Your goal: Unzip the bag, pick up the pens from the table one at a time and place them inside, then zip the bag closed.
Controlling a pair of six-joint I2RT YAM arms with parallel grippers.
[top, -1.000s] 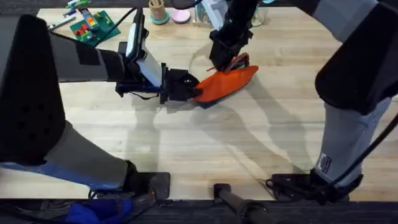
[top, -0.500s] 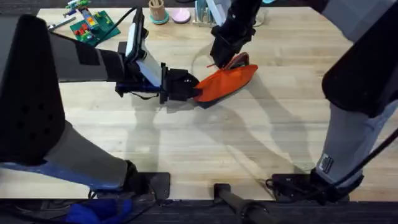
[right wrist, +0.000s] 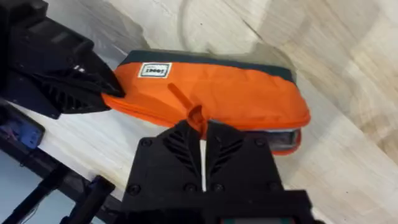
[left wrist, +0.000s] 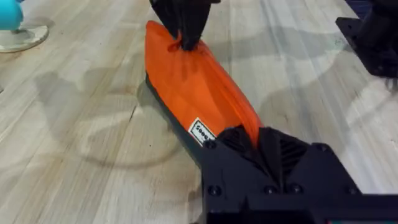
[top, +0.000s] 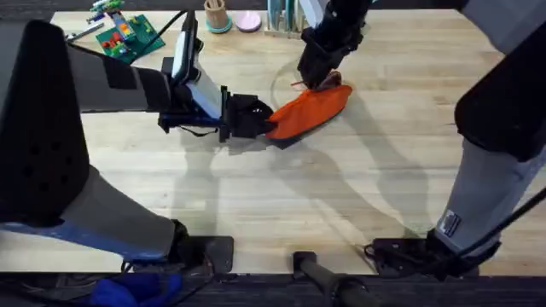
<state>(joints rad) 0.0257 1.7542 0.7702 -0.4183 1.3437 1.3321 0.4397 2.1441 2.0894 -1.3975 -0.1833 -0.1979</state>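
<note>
Bag (top: pixel 309 112) lying slantwise on the table (top: pixel 358 196), toward the middle of its far edge, orange fabric over a dark base. Clamped at its near end by the left gripper (top: pixel 263 122), fingers closed on the fabric. Zipper pull (right wrist: pixel 194 114) pinched in the closed right gripper (top: pixel 317 78), shifted toward the far right end since a second ago.
</note>
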